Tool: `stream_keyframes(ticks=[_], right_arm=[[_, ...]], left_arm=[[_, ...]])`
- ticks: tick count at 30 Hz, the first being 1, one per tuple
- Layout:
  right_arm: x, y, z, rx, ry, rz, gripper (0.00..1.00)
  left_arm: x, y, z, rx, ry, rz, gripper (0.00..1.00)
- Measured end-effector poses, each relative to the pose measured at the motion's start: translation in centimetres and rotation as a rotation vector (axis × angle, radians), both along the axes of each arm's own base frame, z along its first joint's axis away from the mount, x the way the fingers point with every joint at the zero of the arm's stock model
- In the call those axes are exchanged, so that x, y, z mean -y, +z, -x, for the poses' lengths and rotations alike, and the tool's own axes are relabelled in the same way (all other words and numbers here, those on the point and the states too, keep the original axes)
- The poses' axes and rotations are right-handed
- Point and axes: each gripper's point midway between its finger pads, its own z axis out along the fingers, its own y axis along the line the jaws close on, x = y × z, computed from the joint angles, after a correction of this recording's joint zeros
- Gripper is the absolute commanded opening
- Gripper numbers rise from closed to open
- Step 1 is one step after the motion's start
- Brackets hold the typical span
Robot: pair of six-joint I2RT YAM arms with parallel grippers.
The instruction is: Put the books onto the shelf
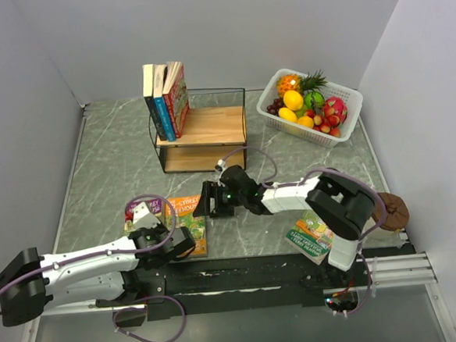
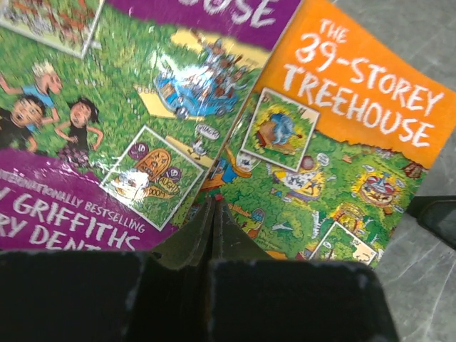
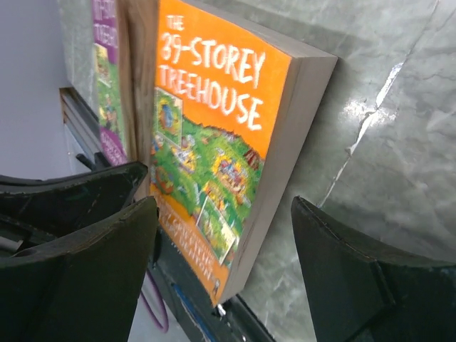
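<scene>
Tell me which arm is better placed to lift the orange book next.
Right. The right claw is open around the edge of the orange book, ready to close. The left claw is shut above the seam between that book and the purple book, and would need reopening first.

A grey-green marbled table is taking up the whole floor of this little booth, with pale veins running across it. Plain lilac-grey walls are boxing it in: the back wall is standing flat behind, while the left wall and the right wall are closing off the sides. Soft, even light is lying over everything, and a bright patch of glare is shining off the stone. A white fruit basket is sitting near the far right corner.
</scene>
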Motion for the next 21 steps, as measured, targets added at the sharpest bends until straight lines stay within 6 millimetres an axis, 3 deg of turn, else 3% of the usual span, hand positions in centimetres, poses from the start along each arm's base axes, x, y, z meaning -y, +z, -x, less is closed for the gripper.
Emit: stream_keyframes(ticks=[5,9,16,21], right_arm=[[-0.7,-1.7,0.3,-0.052,0.007,0.006,0.77],[-1.8,-1.4,0.1,-0.040,0.020,-0.007,0.75],[-2.5,-0.8,0.0,-0.026,0.024,-0.045,0.57],[-4.4,1.2,0.1,-0.031,0.057,-0.180,0.54]], left_arm=[[0.3,-1.0,-0.2,-0.005,0.034,0.087,0.04],[0.8,-0.9,-0.6,0.008,0.041,0.126,0.04],[1.3,-1.0,-1.0,0.017,0.033,0.126,0.02],[1.3,-1.0,-1.0,0.018,0.026,0.122,0.02]])
